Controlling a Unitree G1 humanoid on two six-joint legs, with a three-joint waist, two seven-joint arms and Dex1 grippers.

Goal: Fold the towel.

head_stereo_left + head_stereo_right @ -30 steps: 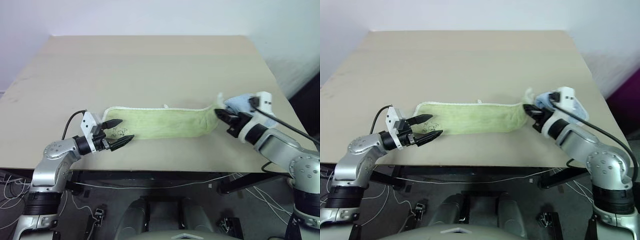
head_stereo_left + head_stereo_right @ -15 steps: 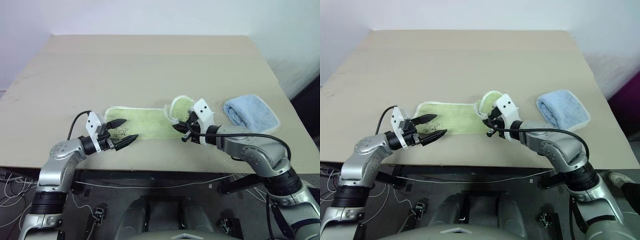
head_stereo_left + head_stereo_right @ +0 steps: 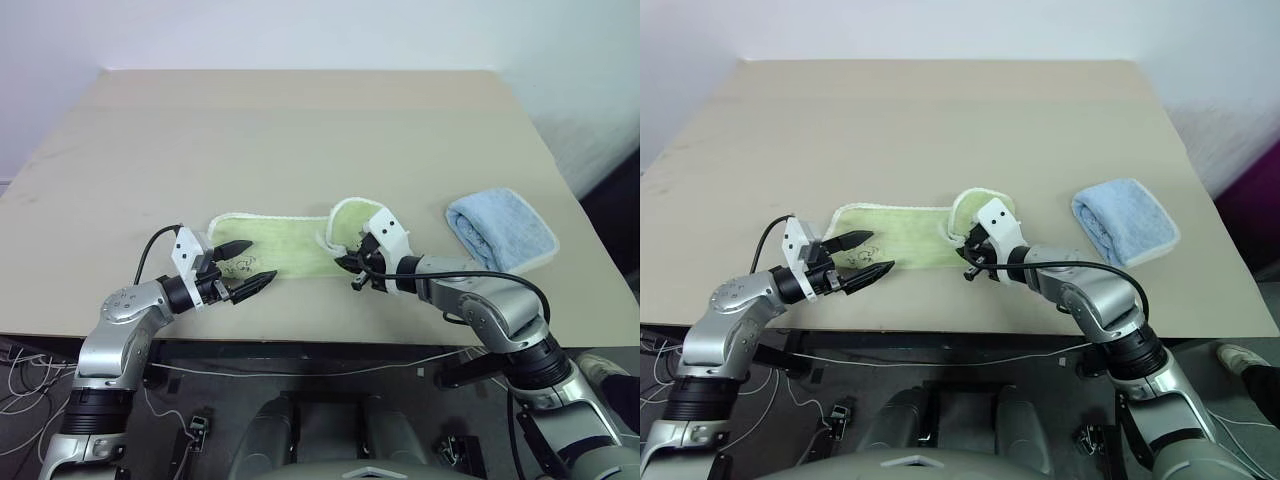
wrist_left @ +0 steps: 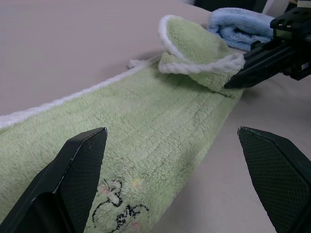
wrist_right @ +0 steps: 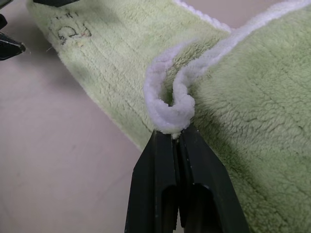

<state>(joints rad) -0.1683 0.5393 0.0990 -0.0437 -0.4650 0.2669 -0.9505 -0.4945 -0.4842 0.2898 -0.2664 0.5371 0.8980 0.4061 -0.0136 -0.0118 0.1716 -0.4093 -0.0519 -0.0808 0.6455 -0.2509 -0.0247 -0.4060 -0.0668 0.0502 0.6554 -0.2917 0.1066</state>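
The light green towel [image 3: 285, 243] lies along the table's near edge, its right end lifted and curled back over the middle. My right gripper [image 3: 347, 266] is shut on that end's white-edged corner [image 5: 171, 116], holding it just above the flat part. At the towel's left end, my left gripper [image 3: 244, 263] stands open with its fingers [image 4: 73, 189] spread on either side of the small dark print [image 4: 114, 206], a little above the cloth.
A rolled light blue towel [image 3: 500, 230] sits on the beige table [image 3: 300, 130] to the right of my right arm. The table's front edge runs just below both grippers.
My right gripper has carried the towel's right end leftward and down, folding it over the middle, which uncovered the blue towel. The left gripper stayed in place, open.
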